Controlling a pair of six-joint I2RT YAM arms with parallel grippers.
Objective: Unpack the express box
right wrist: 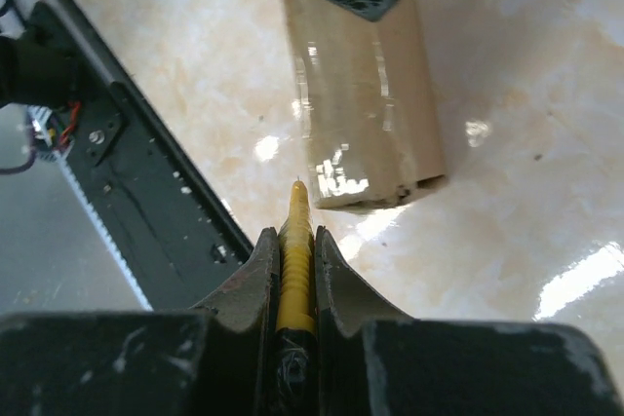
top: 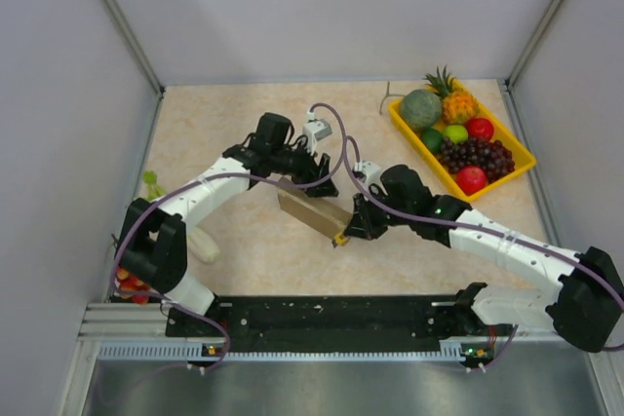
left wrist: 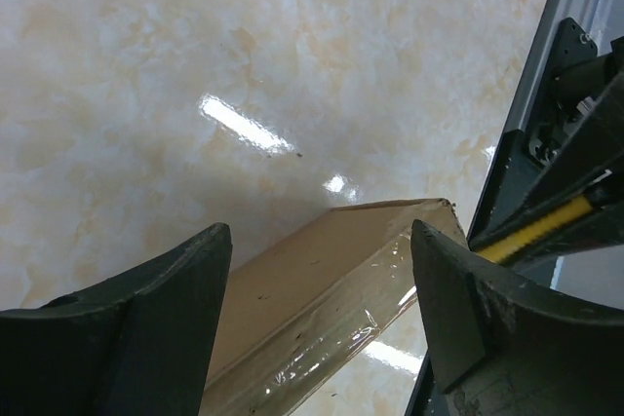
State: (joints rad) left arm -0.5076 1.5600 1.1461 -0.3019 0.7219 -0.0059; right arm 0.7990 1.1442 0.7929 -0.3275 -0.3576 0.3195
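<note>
Top view: we look down on the whole table [top: 224, 124] from high above, behind its near edge, far off. Left wrist view: very close, we face steeply down at one corner of the box [left wrist: 312, 280]. Right wrist view: close too, we look left along the yellow tool [right wrist: 295, 250] at the box's near end. All three share the box; both wrist views share the yellow tool.
</note>
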